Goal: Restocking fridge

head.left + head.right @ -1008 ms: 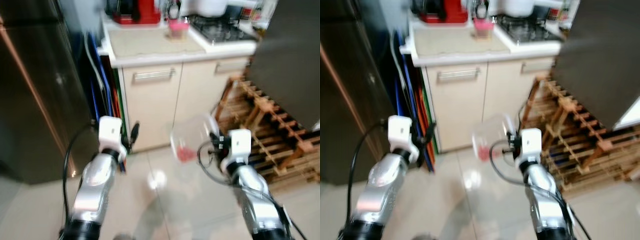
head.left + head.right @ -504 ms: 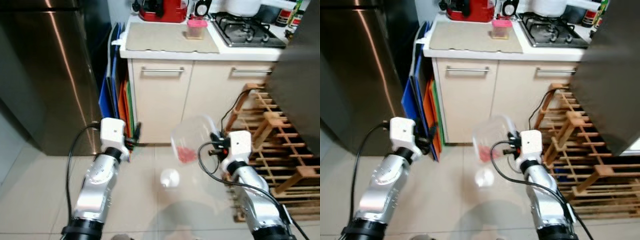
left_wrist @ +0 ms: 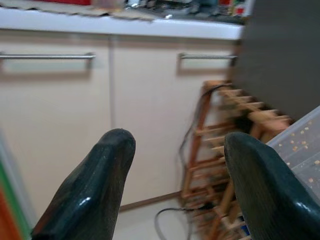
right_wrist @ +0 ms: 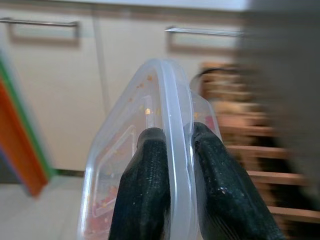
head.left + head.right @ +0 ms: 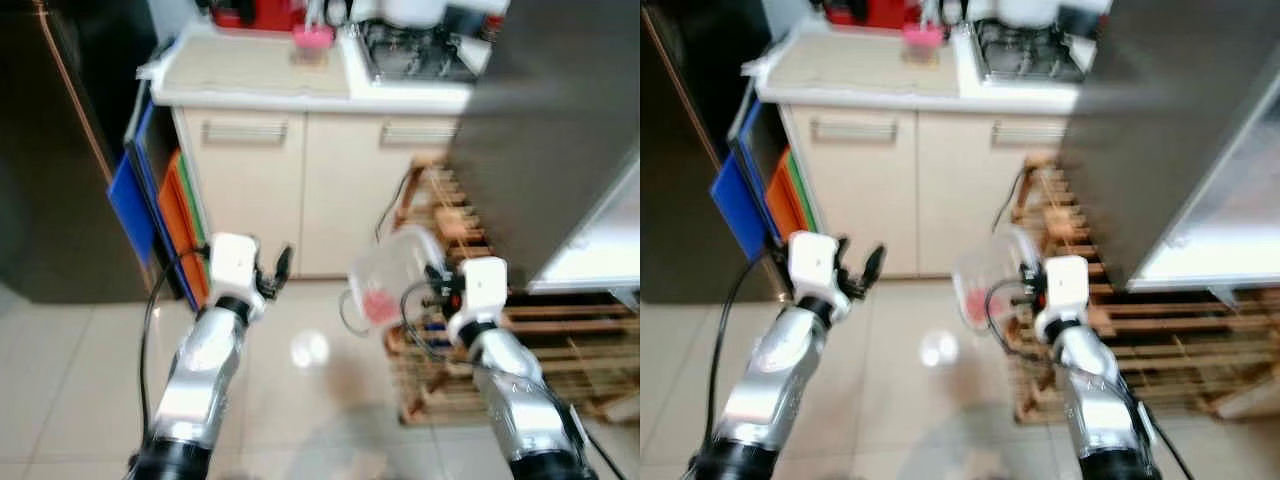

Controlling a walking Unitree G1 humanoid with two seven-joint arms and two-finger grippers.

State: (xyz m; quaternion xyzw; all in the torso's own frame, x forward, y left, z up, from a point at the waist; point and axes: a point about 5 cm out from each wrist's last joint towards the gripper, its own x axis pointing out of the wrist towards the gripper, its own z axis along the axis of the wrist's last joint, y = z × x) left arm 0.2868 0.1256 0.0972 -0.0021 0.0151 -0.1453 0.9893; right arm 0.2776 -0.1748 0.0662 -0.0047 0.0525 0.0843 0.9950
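Note:
My right gripper (image 5: 432, 287) is shut on the rim of a clear plastic container (image 5: 388, 284) with red food inside, held at chest height above the floor. In the right wrist view both fingers (image 4: 150, 180) pinch the container's edge (image 4: 170, 125). My left gripper (image 5: 272, 270) is open and holds nothing; its two fingers (image 3: 95, 185) stand wide apart. A dark fridge door (image 5: 560, 130) stands open at the right, with a pale shelf edge (image 5: 590, 260) below it.
Ahead is a cream kitchen counter (image 5: 260, 85) with cabinet doors (image 5: 250, 190), a pink tub (image 5: 312, 40) and a gas hob (image 5: 415, 60). Blue and orange boards (image 5: 150, 200) lean at its left. A wooden rack (image 5: 470, 340) sits on the floor at the right. A dark appliance (image 5: 50, 150) stands left.
The whole view has swung to the right, so the open fridge door now takes up more of the right side. Both arms keep their pose; the container stays gripped.

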